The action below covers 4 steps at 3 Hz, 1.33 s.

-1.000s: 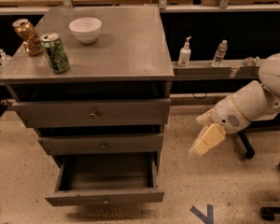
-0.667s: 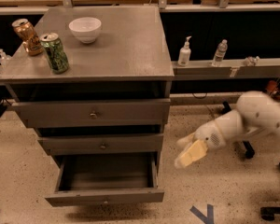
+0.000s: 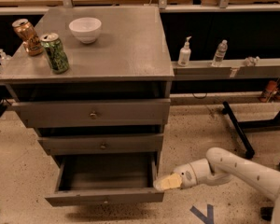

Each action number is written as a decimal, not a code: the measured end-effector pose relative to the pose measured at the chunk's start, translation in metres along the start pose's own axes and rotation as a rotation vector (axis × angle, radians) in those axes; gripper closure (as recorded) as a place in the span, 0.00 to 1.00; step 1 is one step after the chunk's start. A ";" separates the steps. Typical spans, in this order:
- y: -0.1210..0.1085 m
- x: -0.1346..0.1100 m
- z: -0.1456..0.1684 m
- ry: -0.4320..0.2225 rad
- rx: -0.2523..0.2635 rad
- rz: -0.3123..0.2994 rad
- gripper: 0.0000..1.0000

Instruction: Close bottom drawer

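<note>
The bottom drawer (image 3: 105, 197) of the grey cabinet (image 3: 107, 55) is pulled far out, and its inside looks empty. Its slim front panel faces me with a small knob near the middle. The middle drawer (image 3: 100, 144) and the top drawer (image 3: 91, 113) above it stand slightly out. My gripper (image 3: 164, 183) comes in low from the right on a white arm. Its yellowish tip is at the drawer's right front corner, touching or almost touching it.
On the cabinet top stand a white bowl (image 3: 85, 29), a green can (image 3: 55, 53) and an orange can (image 3: 28, 37). Bottles (image 3: 184, 52) sit on a ledge at the right. A black stand leg (image 3: 238, 129) lies on the floor at the right.
My arm has swung down and to the left, from well right of the cabinet to the bottom drawer's right front corner. The drawer has not visibly moved.
</note>
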<state>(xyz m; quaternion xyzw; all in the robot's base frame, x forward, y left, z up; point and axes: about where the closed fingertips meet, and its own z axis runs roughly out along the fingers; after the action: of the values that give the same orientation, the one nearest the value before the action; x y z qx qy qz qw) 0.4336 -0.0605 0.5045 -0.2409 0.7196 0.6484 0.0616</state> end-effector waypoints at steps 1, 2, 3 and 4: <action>-0.023 0.029 0.019 -0.011 -0.049 0.066 0.00; -0.038 0.031 0.025 -0.032 -0.138 0.095 0.00; -0.089 0.022 0.030 -0.123 -0.228 0.106 0.00; -0.124 0.028 0.029 -0.178 -0.229 0.120 0.00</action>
<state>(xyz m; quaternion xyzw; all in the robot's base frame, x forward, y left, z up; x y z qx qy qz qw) 0.4554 -0.0452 0.3764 -0.1443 0.6457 0.7475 0.0584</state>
